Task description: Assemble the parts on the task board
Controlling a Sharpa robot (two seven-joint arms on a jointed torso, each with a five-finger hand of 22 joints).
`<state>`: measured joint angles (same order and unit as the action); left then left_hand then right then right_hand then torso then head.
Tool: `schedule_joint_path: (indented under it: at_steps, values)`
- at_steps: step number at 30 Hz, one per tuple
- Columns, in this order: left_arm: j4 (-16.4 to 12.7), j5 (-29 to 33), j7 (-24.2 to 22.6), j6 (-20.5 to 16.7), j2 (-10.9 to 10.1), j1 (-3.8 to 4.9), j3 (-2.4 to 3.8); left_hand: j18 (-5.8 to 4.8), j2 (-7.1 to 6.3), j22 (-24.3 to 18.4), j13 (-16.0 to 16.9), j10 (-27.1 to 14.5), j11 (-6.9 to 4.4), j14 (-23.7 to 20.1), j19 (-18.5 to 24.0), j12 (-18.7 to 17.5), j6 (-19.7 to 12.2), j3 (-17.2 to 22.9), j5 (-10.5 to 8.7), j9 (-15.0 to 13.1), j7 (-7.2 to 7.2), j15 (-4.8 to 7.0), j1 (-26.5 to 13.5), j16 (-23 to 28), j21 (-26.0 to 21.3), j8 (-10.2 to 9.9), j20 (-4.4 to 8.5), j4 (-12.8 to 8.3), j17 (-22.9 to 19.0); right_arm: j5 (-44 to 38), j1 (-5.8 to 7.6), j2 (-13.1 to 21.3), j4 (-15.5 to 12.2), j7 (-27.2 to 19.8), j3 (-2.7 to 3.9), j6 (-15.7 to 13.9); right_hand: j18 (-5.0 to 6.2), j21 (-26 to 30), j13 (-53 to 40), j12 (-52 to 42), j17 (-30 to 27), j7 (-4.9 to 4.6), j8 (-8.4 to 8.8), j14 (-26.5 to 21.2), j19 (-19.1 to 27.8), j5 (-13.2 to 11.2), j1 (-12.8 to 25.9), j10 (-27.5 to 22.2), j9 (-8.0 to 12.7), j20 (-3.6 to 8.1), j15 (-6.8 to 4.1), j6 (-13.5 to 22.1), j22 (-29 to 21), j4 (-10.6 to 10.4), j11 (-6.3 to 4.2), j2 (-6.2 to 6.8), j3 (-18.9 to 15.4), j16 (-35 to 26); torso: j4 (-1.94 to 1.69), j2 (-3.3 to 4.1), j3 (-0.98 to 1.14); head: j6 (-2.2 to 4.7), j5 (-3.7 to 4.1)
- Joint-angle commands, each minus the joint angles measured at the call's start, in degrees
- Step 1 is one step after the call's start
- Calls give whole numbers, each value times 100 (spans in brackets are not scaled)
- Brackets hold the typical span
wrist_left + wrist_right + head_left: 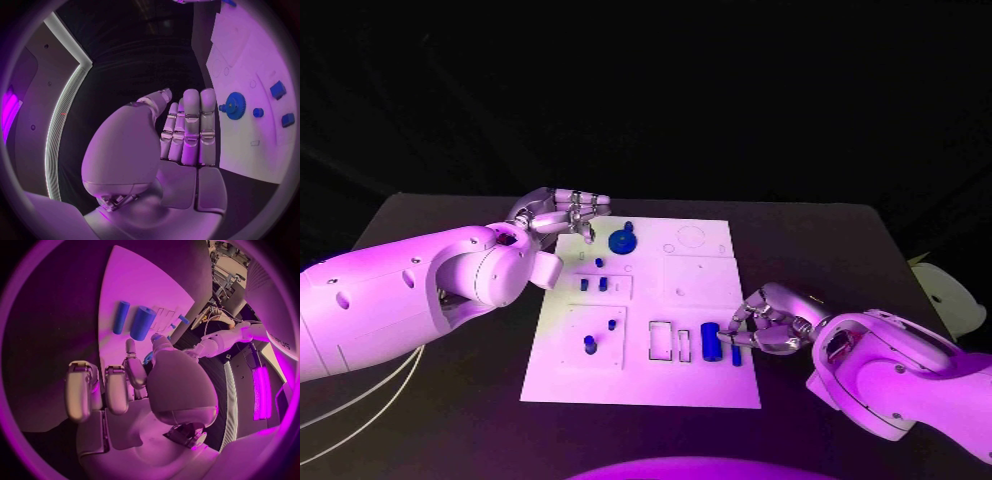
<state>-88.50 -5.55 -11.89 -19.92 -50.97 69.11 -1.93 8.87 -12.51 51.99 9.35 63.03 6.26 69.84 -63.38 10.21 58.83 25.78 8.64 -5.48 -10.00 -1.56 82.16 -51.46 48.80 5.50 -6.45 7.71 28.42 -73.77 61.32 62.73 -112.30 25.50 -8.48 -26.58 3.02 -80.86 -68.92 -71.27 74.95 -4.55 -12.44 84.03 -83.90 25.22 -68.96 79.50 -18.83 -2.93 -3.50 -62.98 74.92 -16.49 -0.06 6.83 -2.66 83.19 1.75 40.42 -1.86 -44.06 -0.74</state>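
Observation:
The white task board (678,385) lies in the middle of the black table. A blue gear (623,240) sits near its far left corner, with small blue parts (593,285) below it and two blue pegs (590,343) standing lower down. A thick blue cylinder (711,342) and a thin blue pin (736,353) lie near the right edge. My left hand (567,212) hovers at the board's far left corner beside the gear (235,105), its fingers (190,125) straight and holding nothing. My right hand (769,320) hangs just right of the cylinder (142,322) and pin (120,317), holding nothing.
A white object (945,295) sits at the table's right edge. Thin cables (358,405) trail off the near left side. Bare black table (805,240) surrounds the board on all sides.

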Motion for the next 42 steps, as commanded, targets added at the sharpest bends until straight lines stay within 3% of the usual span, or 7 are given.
schedule_joint_path:
  at_steps: [1, 6, 17, 36, 42]
  values:
    - [-26, 36, -63, 95, 5, 1, 3, 81, 70, -2, -5, -47, 0, -38, -37, 7, -28, -19, -18, 7, -9, 2, 7, 2, -31, 16, -19, 1, -5, -326, -60, -104, 33, 442, -6, 104, -120, -43, -59, -44, 101, 41, -49, 347, -275, -42, 59, 45, -51, 45, -39, -3, 1268, -13, -14, -17, -83, 30, 3, 4, 2, -29, 22]
    - [-32, 44, -62, 101, 3, 1, 3, 81, 70, -2, -5, -47, 0, -38, -37, 7, -28, -19, -18, 7, -9, 2, 7, 2, -31, 16, -19, 1, -5, -378, -105, -238, 100, 497, -10, 98, -122, -54, -97, -57, 119, 44, -70, 347, -279, -107, 95, 41, -110, 46, -40, 13, 1271, -20, -15, -28, -182, 41, -8, 8, 0, -48, 62]
    - [-35, 47, -49, 115, -19, 2, 3, 81, 70, -2, -5, -47, 0, -38, -37, 7, -28, -19, -18, 7, -9, 2, 7, 2, -31, 16, -19, 1, -5, -479, -163, -437, 197, 536, -12, 166, -125, -66, -100, -38, 135, 51, -98, 348, -283, -173, 138, 25, -180, 48, -42, 21, 1274, -24, -20, -56, -283, 50, -3, 8, 2, -57, 26]
    - [-45, 47, -33, 136, -42, 2, 3, 82, 74, -11, -5, -53, 0, -39, -35, 16, -25, -31, -18, 8, -8, 1, 0, -1, -42, 20, -19, 7, -8, -795, -301, -733, 424, 811, -12, 655, -120, -42, -123, 3, 149, 59, -158, 345, -273, -418, 314, 3, -357, 49, -44, 68, 1268, -28, -24, -67, -540, 58, -3, 9, -3, -87, -9]
    - [-49, 47, -33, 138, -53, 2, 3, 82, 74, -11, -5, -53, 0, -39, -35, 16, -25, -31, -18, 8, -8, 1, 0, -1, -42, 20, -19, 7, -8, -886, -323, -760, 429, 874, -12, 593, -127, -80, -184, -36, 210, 80, -214, 356, -287, -370, 153, 39, -452, 57, -57, 48, 1278, -14, -42, -84, -552, 88, -2, 5, -8, -95, -13]
